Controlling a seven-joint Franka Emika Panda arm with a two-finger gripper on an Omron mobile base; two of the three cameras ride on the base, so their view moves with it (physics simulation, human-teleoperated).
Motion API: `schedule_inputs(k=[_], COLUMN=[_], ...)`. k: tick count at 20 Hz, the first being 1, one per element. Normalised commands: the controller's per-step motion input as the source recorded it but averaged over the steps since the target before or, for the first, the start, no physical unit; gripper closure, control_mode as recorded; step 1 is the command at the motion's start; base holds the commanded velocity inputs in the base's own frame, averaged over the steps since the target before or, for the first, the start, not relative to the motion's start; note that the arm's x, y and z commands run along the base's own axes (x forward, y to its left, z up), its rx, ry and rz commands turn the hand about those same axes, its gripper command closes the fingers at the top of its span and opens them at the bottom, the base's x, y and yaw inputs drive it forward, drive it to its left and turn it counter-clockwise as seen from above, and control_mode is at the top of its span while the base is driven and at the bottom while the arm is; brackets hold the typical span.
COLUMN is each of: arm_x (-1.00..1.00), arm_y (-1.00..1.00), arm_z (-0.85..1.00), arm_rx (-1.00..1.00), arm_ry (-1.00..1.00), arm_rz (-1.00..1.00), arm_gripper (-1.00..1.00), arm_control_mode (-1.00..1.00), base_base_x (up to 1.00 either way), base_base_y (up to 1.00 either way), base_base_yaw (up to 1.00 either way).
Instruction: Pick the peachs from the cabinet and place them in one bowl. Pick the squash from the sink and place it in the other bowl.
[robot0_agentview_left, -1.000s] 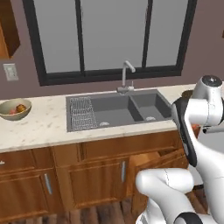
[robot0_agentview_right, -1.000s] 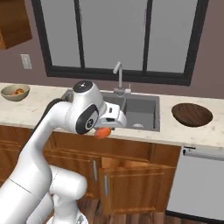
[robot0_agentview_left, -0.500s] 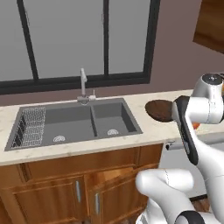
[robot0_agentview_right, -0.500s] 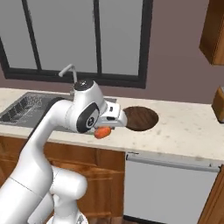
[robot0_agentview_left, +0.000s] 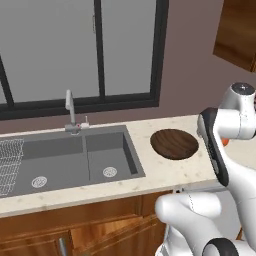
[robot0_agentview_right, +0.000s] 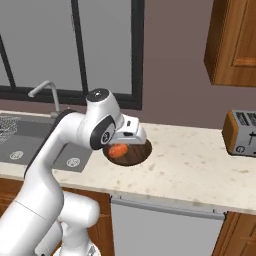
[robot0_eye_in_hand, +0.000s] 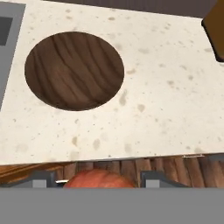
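Squash (robot0_eye_in_hand: 99, 179) held between the 2 fingertips of the end effector (robot0_eye_in_hand: 99, 180), raised off the table (robot0_eye_in_hand: 166, 87), just short of the dark brown bowl (robot0_eye_in_hand: 74, 70). Sink (robot0_agentview_left: 65, 157) lies left of that bowl.

Rendered, evenly lit, moderately bright. Soft shadow inside sink (robot0_agentview_left: 75, 160) basins. No glare. Slightly soft, low-resolution textures; hand view's counter (robot0_eye_in_hand: 166, 87) speckle mildly blurred.

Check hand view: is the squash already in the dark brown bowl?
No. The dark brown bowl sits bare on the counter, while the squash is between the jaws.
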Motion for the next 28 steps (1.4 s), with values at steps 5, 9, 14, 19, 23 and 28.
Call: schedule_inputs(k=[5, 9, 14, 19, 23, 28], arm_x=[0.00, 0.00, 0.00, 0.00, 0.00, 0.13], arm_y=[0.00, 0.00, 0.00, 0.00, 0.00, 0.10], arm_z=[0.00, 0.00, 0.00, 0.00, 0.00, -0.11], arm_rx=[0.00, 0.00, 0.00, 0.00, 0.00, 0.00], arm_ry=[0.00, 0.00, 0.00, 0.00, 0.00, 0.00], arm_rz=[0.00, 0.00, 0.00, 0.00, 0.00, 0.00], arm_gripper=[1.00, 1.00, 1.00, 1.00, 1.00, 1.00], arm_control_mode=[1.00, 1.00, 1.00, 1.00, 1.00, -1.00], base_base_x=[0.45, 0.86, 0.20, 0.00, 0.00, 0.00], base_base_y=[0.00, 0.06, 0.00, 0.00, 0.00, 0.00], base_base_yaw=[0.00, -0.08, -0.04, 0.00, 0.00, 0.00])
